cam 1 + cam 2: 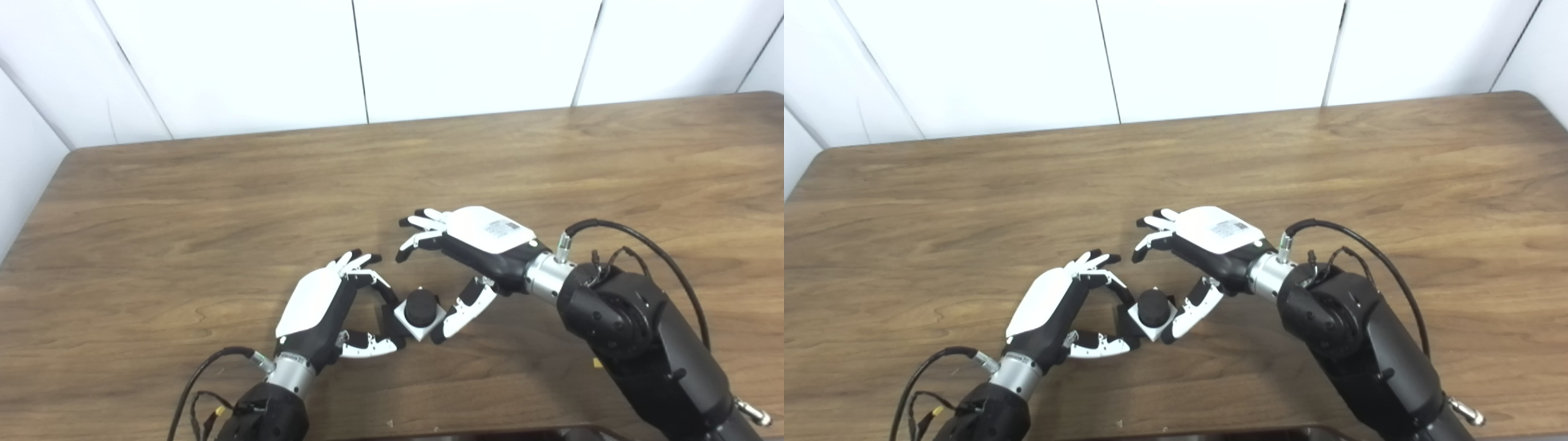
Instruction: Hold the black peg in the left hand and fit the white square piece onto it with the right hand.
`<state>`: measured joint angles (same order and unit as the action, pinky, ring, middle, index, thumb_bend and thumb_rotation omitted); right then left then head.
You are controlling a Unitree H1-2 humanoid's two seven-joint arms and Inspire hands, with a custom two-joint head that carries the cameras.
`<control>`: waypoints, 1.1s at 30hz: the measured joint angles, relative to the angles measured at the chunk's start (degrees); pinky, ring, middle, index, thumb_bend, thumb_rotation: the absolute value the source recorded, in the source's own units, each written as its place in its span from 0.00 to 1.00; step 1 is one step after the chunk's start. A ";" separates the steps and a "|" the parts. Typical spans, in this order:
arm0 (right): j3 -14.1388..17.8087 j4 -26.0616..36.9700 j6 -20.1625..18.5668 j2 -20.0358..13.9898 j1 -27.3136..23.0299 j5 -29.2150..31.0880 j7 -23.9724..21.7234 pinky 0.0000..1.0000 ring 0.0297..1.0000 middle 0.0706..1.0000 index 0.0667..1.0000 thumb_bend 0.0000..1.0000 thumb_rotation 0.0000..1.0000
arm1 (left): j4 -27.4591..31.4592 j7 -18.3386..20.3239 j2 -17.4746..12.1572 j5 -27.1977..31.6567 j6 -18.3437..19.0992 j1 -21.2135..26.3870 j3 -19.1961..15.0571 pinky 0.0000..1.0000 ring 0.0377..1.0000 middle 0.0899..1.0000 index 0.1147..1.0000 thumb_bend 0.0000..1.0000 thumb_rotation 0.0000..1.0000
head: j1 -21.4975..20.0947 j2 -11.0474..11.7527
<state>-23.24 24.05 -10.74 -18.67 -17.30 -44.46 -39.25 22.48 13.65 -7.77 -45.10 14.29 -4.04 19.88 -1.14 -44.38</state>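
Wooden counter [245, 184] carries the white square piece [419, 323] already seated on the black peg [421, 307], its black base pinched by the left hand [331, 306]; the right hand [471, 251], fingers spread, likely withdraws next.

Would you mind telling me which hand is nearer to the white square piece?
Left. The left hand grips the black base under the white square piece from its left; the right hand, fingers apart, reaches it only with a thumb.
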 measured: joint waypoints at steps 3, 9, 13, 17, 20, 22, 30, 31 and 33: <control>0.10 0.01 -0.18 -0.03 0.06 0.04 -0.30 0.98 1.00 0.96 0.75 1.00 0.33 | 0.03 0.00 0.03 -0.14 0.06 0.00 0.02 0.97 0.97 0.89 0.43 0.51 0.08 | -0.09 0.09; 0.90 0.07 -0.87 -0.30 0.09 0.12 -0.99 0.98 1.00 0.96 0.76 1.00 0.31 | 0.02 -0.03 0.04 -0.17 0.06 -0.01 0.01 0.98 0.97 0.89 0.43 0.51 0.08 | -0.18 0.26; 1.80 0.10 -1.18 -0.52 0.25 0.31 -0.99 0.97 1.00 0.97 0.76 1.00 0.32 | 0.02 -0.04 0.09 -0.17 0.08 -0.01 -0.03 0.98 0.98 0.89 0.42 0.51 0.08 | -0.18 0.26; 3.24 0.21 -1.90 -0.67 0.58 0.76 -0.97 0.97 1.00 0.97 0.77 0.99 0.31 | 0.01 -0.03 0.10 -0.18 0.13 -0.01 -0.06 0.98 0.98 0.90 0.43 0.51 0.08 | -0.35 0.44; 4.80 0.49 -2.45 -0.68 1.20 1.18 -0.95 0.97 1.00 0.97 0.78 0.98 0.31 | 0.01 -0.03 0.10 -0.17 0.20 -0.02 -0.10 0.98 0.98 0.90 0.43 0.51 0.08 | -0.35 0.61; 5.40 0.66 -2.85 -0.69 1.64 1.29 -0.92 0.97 1.00 0.97 0.79 0.98 0.31 | 0.02 -0.03 0.09 -0.16 0.20 -0.03 -0.18 0.98 0.98 0.90 0.43 0.51 0.08 | -0.44 0.62; 7.78 1.36 -3.14 -0.73 2.46 1.63 -0.29 0.99 1.00 0.97 0.80 0.96 0.32 | -0.03 0.04 0.03 0.30 0.20 -0.10 -0.73 0.97 0.98 0.89 0.43 0.51 0.08 | -0.62 0.70; 7.98 1.36 -3.14 -0.73 2.54 1.66 -0.12 0.98 1.00 0.97 0.80 0.96 0.32 | -0.07 0.04 0.01 0.42 0.20 -0.10 -0.84 0.97 0.97 0.89 0.43 0.51 0.08 | -0.62 0.70; 8.26 1.37 -3.14 -0.73 2.73 1.75 0.02 0.98 1.00 0.97 0.80 0.96 0.32 | -0.20 0.04 -0.05 0.70 0.19 -0.07 -1.04 0.95 0.97 0.89 0.43 0.51 0.08 | -0.70 0.70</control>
<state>-14.98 25.42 -13.88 -19.40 -14.58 -42.71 -39.22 22.28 13.69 -7.81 -44.40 14.48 -4.11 18.85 -1.85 -43.68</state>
